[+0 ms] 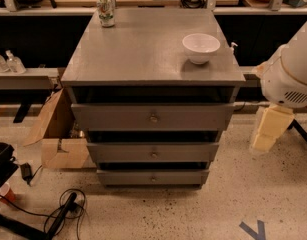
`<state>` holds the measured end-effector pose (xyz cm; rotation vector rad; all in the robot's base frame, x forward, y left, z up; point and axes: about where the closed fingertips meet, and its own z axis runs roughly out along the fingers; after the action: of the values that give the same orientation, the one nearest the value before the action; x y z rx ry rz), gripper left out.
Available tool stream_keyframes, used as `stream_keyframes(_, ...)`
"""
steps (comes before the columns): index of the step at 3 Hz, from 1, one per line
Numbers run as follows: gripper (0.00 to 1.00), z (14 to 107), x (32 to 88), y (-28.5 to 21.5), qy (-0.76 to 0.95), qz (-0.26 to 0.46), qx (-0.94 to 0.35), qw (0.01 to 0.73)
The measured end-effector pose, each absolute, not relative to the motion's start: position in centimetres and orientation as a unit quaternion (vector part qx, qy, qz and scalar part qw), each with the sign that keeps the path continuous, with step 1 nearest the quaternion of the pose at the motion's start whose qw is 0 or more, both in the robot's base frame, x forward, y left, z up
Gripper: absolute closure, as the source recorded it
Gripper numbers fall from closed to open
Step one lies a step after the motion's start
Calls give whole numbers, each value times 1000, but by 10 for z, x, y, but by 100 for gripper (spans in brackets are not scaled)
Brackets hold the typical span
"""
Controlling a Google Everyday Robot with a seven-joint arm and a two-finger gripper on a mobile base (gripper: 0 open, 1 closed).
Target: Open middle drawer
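The grey cabinet (143, 49) has three drawers stacked in its front. The middle drawer (118, 153) is a flat grey front with a small round knob (153, 154), between the top drawer (108, 117) and the lowest drawer (123, 177). All three fronts look pushed in. My gripper (267, 134) is the beige part hanging under the white arm housing (288, 74), to the right of the cabinet at about the top drawer's height. It is well clear of the knob and touches nothing.
A white bowl (201, 47) and a drink can (106, 10) stand on the cabinet top. An open cardboard box (60, 139) sits on the floor to the left. Cables (63, 216) lie at the lower left. Benches run behind.
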<state>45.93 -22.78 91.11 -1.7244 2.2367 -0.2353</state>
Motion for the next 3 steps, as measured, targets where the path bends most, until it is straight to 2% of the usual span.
stream_keyframes(3, 0, 784, 497, -268, 741, -149, -644, 118)
